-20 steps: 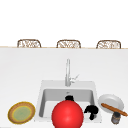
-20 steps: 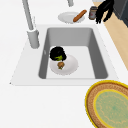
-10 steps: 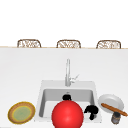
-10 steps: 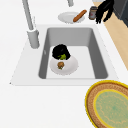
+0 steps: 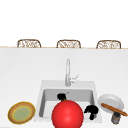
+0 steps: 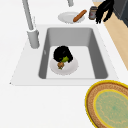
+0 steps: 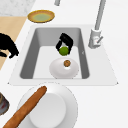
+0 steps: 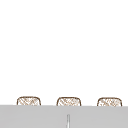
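Left hand in the grey sink basin, fingers curled round a small green round fruit.

At the bench's nine o'clock, a yellow-rimmed woven plate with green centre. In the basin, fruit held just above a white round plate carrying a small brown ball, at the ball's twelve o'clock. Right hand hanging by the basin's front right corner, fingers drooping loosely, holding nothing. At three o'clock, a white dish bearing a long brown bread stick, a dark jar beside it.
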Robot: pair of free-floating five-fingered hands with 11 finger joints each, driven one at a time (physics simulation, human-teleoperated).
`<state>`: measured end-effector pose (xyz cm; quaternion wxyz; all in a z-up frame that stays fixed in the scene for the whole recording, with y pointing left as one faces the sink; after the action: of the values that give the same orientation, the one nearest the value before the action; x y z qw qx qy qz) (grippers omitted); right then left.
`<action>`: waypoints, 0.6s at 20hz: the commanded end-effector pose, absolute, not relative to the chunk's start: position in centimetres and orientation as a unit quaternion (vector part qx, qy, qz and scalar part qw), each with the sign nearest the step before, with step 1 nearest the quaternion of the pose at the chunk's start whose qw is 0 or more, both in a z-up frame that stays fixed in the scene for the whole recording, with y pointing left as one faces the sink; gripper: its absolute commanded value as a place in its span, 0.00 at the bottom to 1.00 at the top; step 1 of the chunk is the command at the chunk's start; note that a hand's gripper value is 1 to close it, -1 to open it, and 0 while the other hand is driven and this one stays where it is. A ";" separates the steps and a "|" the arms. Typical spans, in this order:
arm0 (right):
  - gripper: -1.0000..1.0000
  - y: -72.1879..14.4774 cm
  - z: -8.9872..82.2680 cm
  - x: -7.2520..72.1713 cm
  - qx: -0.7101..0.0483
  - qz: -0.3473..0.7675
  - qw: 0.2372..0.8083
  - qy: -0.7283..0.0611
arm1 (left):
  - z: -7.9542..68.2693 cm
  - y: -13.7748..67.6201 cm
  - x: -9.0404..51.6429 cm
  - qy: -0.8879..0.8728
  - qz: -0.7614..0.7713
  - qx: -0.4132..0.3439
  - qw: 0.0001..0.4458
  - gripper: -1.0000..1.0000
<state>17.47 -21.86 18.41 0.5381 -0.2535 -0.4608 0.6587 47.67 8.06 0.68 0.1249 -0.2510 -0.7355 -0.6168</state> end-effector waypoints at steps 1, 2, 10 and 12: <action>0.50 -21.9 18.4 17.5 -0.253 0.659 0.538 -0.461 | 2.3 10.6 47.5 -0.735 -0.610 -0.256 0.146 1.00; 0.50 -21.9 18.4 17.5 -0.253 0.659 0.538 -0.461 | 2.7 11.1 47.4 -0.735 -0.609 -0.259 0.151 1.00; 0.50 -21.9 18.4 17.5 -0.253 0.659 0.538 -0.461 | 6.2 15.9 46.6 -0.732 -0.607 -0.264 0.161 1.00; 0.50 -21.9 18.4 17.5 -0.253 0.659 0.538 -0.461 | 6.9 16.9 46.4 -0.733 -0.608 -0.259 0.161 1.00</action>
<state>17.47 -21.86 18.41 0.5381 -0.2535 -0.4608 0.6587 46.72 15.41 5.70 0.1354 -0.2589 -0.7313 -0.6163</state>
